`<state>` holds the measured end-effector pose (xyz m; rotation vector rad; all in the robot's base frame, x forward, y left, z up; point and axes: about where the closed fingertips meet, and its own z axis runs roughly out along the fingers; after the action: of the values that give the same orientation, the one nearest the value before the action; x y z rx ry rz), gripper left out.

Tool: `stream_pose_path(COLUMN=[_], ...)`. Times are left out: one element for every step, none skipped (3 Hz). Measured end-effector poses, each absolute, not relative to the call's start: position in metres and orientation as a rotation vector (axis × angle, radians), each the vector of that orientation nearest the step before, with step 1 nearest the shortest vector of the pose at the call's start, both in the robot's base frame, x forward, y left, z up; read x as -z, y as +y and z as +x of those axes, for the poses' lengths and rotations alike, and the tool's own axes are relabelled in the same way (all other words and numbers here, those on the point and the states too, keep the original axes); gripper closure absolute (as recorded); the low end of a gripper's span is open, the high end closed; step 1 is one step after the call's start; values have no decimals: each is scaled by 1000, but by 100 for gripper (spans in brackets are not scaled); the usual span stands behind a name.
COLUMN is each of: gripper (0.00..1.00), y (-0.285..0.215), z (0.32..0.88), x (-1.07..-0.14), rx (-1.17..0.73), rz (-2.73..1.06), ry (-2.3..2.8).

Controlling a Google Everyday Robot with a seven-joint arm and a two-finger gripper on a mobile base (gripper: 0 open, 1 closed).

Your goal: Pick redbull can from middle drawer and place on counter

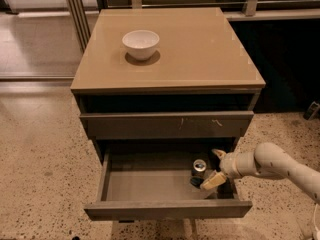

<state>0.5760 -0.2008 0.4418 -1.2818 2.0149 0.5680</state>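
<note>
The cabinet stands on a speckled floor (40, 149), and its glossy tan worktop (200, 59) carries one white bowl (141, 43), upright, towards the rear left. Below the worktop is a dark open slot (165, 103), and under that a closed upper drawer front (165, 125) with small pale scratches right of centre. The middle drawer (145, 185) is pulled out towards the camera, so its flat grey bottom and plain front edge are exposed. The redbull can (199, 166) stands upright inside this drawer, on its bottom, at the right-hand end and towards the back, with its silver top facing up. Nothing else can be made out in the drawer. The pale arm (280, 164) enters from the lower right of the view and reaches leftwards over the drawer's right side. The hand (210, 168) is inside the drawer, at the level of the can and just to its right. It is released: its two fingers (212, 180) are spread apart, one behind and above the can's right side, the other in front and lower, near the can's base. The can's right side sits at the mouth of the gap between them. Whether either finger touches the can cannot be determined. The can is not lifted and rests in the drawer, well apart from the worktop above.
</note>
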Motion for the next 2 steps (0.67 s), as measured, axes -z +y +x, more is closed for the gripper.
stream_pose_path(gripper=[9, 14], y=[-178, -159], z=[580, 578], x=[-434, -431], rx=[-634, -690], rz=[-1310, -1338], ry=[1982, 1954])
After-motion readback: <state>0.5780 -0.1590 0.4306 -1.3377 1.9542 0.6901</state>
